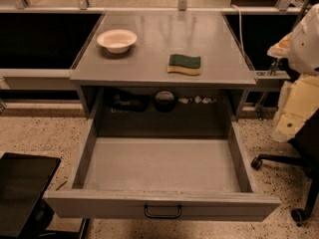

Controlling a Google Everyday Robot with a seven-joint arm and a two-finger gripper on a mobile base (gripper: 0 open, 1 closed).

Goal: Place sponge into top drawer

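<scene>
Gripper: pale piece [279,49] at the right edge of the camera view, just past the table's right rim; it appears to be the arm's end, though the edge of the view cuts it short.
Opening: fully open.
Hold: it is well apart from the sponge and from the drawer, and it touches neither.
Arm: white rounded shell [306,36] directly behind the gripper, filling the upper right corner; the gripper juts from it toward the table.
Sponge: flat on the table top [164,26], dark green layer up over yellow foam [184,64]; off to the side of the gripper, toward the middle of the view and a little farther from the camera, close to the table's front edge.
Top drawer: pulled fully out [159,166], below and well forward of the gripper; its grey floor is bare, and the front panel faces the camera.
Handle: small and black [163,212], at the centre of that panel.
White bowl: upright on the table [116,40], beyond the sponge from the gripper, near the far-side rim.
Shelf recess: dark gap [124,116] under the table top and behind the drawer, lower than the gripper, with small items along its back.
Office chair: black wheeled base [294,183] on the speckled floor, straight below the gripper.
</scene>
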